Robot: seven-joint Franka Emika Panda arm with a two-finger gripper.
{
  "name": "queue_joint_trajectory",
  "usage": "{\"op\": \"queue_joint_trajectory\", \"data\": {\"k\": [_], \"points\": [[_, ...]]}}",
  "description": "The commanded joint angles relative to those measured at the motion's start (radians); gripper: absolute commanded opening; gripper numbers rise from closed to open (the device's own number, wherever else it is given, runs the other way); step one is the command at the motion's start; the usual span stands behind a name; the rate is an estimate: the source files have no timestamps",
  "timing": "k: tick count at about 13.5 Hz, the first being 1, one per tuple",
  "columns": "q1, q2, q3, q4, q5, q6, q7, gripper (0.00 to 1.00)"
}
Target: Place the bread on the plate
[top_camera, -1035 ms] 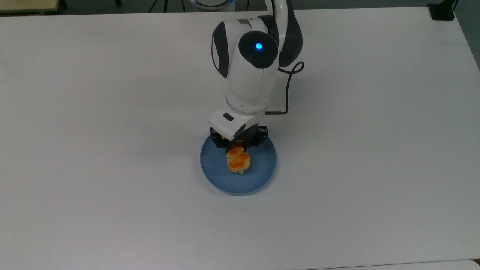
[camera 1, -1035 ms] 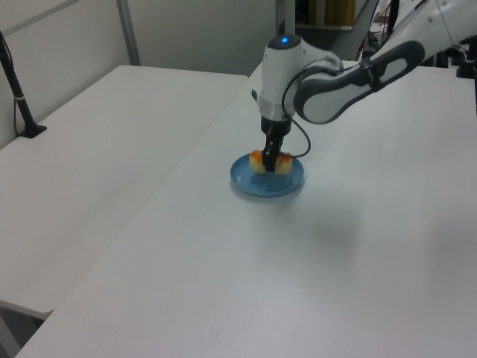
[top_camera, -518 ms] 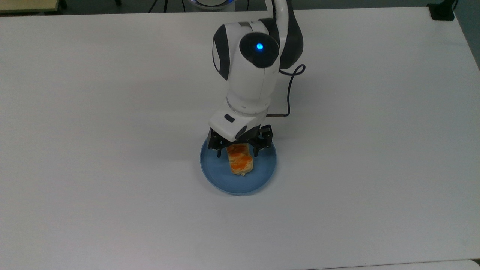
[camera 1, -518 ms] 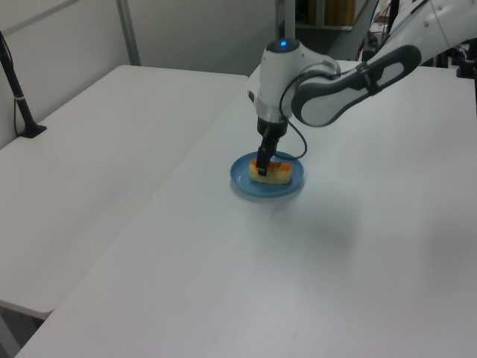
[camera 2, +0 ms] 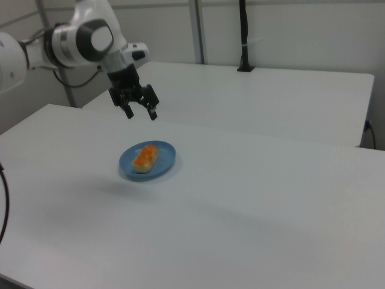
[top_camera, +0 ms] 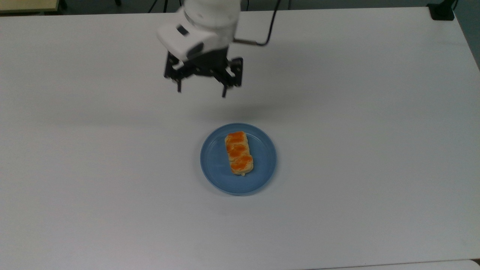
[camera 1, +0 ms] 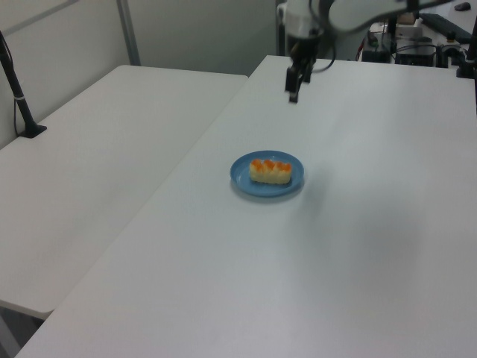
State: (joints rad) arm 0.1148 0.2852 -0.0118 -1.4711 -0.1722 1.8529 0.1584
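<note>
Bread's on the plate, tool's up and empty

Bread lies flat mid-frame in the blue plate on the white bench; farther back, upper middle of the top view, the tool hangs wide open, gripping nothing.

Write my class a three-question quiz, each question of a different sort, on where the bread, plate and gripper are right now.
1. True or false: the bread lies on the plate.
2. The gripper is: A) shut on the bread, B) open and empty above the table, C) resting on the plate.
3. Fill in: the plate's colour is ____.

Key: 1 true; 2 B; 3 blue.
</note>
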Motion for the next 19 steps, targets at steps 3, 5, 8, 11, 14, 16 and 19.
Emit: {"op": "queue_joint_trajectory", "data": {"k": [3, 5, 8, 11, 14, 16, 19], "points": [[-0.084, -0.185, 0.003, -0.064, 0.088, -0.168, -0.117, 1.00], [-0.095, -0.205, 0.000, -0.060, 0.086, -0.222, -0.117, 1.00], [-0.106, -0.224, 0.001, -0.064, 0.086, -0.230, -0.119, 1.00], [-0.106, -0.225, 0.001, -0.067, 0.088, -0.231, -0.119, 1.00], [-0.107, -0.224, 0.001, -0.066, 0.088, -0.230, -0.118, 1.00], [-0.106, -0.224, 0.001, -0.066, 0.088, -0.230, -0.117, 1.00], [-0.106, -0.224, 0.001, -0.066, 0.088, -0.228, -0.117, 1.00]]}}
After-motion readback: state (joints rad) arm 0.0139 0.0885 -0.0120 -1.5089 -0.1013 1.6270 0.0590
